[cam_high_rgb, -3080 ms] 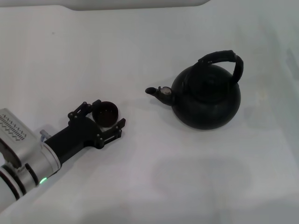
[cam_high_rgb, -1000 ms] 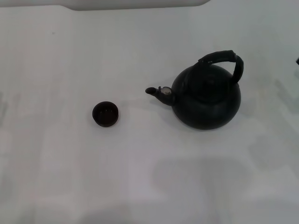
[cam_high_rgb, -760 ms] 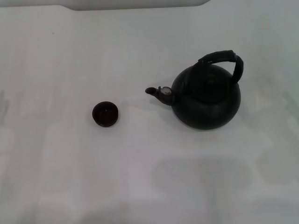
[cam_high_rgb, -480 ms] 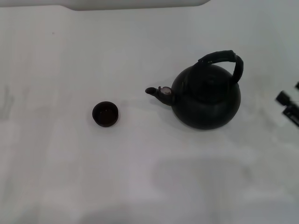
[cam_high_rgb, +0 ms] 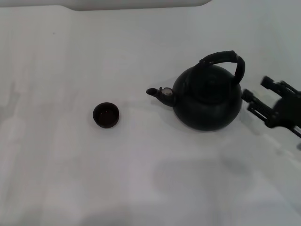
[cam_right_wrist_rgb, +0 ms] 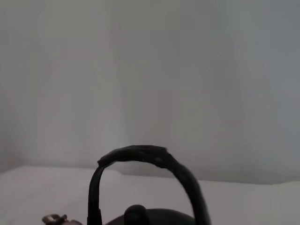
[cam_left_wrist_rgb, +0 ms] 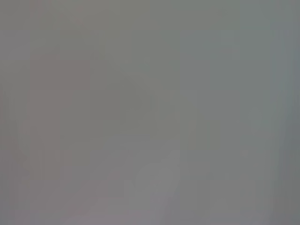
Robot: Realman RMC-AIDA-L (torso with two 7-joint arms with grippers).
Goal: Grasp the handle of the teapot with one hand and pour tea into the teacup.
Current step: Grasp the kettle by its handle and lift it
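Note:
The black teapot [cam_high_rgb: 208,99] stands upright right of centre on the white table, its spout with the silvery cap pointing left toward the teacup [cam_high_rgb: 106,115], a small dark cup standing alone at left. The black arched handle [cam_high_rgb: 225,60] spans the pot's top and also shows in the right wrist view [cam_right_wrist_rgb: 145,161]. My right gripper [cam_high_rgb: 256,94] is open at the pot's right side, close to it but apart, level with the body below the handle. My left gripper is out of view; the left wrist view shows only blank grey.
The white table [cam_high_rgb: 141,179] carries only the teapot and the cup. A pale raised edge [cam_high_rgb: 136,4] runs along the far side.
The left gripper, once around the teacup, has let go and withdrawn out of view. The right gripper has come in from the right edge toward the teapot.

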